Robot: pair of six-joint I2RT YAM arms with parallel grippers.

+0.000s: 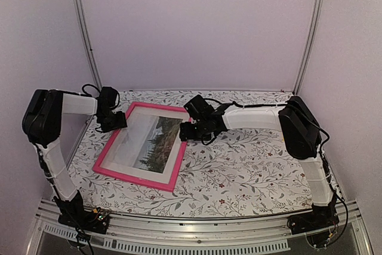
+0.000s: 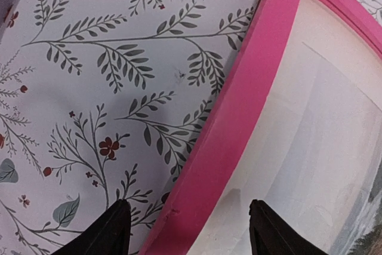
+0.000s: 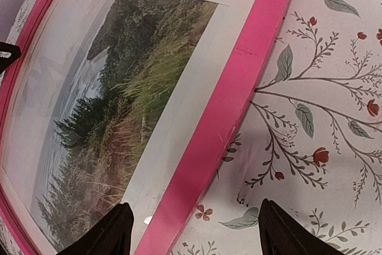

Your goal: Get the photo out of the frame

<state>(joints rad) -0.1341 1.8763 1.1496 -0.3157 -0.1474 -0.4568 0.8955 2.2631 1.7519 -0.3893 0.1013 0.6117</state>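
The frame (image 1: 138, 175) lies face up on the table, pink border all round. The photo (image 1: 152, 141) sits inside it, with white margins and a landscape of trees. My left gripper (image 1: 113, 121) is open at the frame's left edge; in the left wrist view its fingers straddle the pink border (image 2: 239, 111), one over the cloth, one over the white margin (image 2: 322, 123). My right gripper (image 1: 190, 131) is open at the frame's right edge; in the right wrist view its fingers straddle the border (image 3: 227, 111), with the photo (image 3: 119, 94) to the left.
A floral tablecloth (image 1: 250, 165) covers the table. Pale walls and two metal uprights (image 1: 83, 28) close in the back and sides. A metal rail (image 1: 197, 225) runs along the near edge by the arm bases.
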